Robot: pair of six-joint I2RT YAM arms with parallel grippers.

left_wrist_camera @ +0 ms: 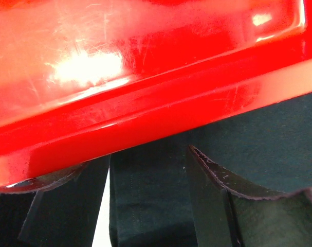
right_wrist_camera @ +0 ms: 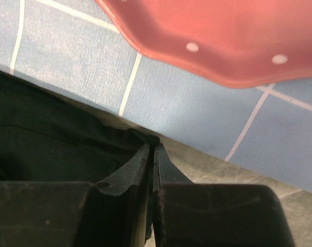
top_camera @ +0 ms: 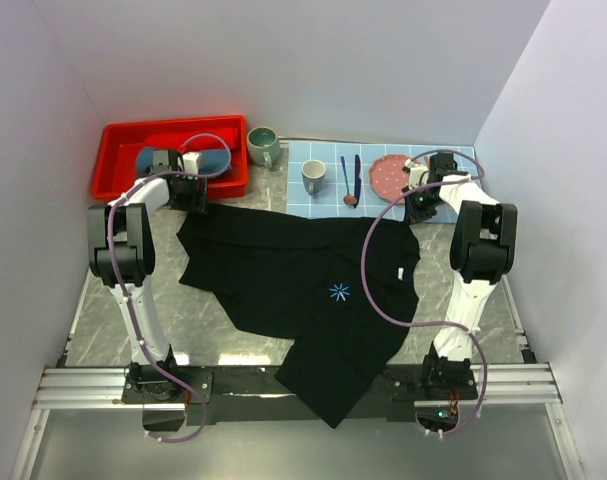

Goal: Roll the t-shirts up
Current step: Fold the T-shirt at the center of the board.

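A large black t-shirt with a light-blue starburst logo lies spread on the table, its sleeve hanging over the near edge. A slate-blue rolled t-shirt rests in the red bin. At the shirt's far left corner, my left gripper sits against the bin's front wall. In the left wrist view this gripper is open, with black cloth lying between its fingers. My right gripper is at the far right corner. In the right wrist view it is shut on the shirt's edge.
The red bin's wall stands right in front of the left fingers. A blue-checked placemat carries a grey mug, a spoon and a pink dotted plate, which is close to the right fingers. A green mug stands beside the bin.
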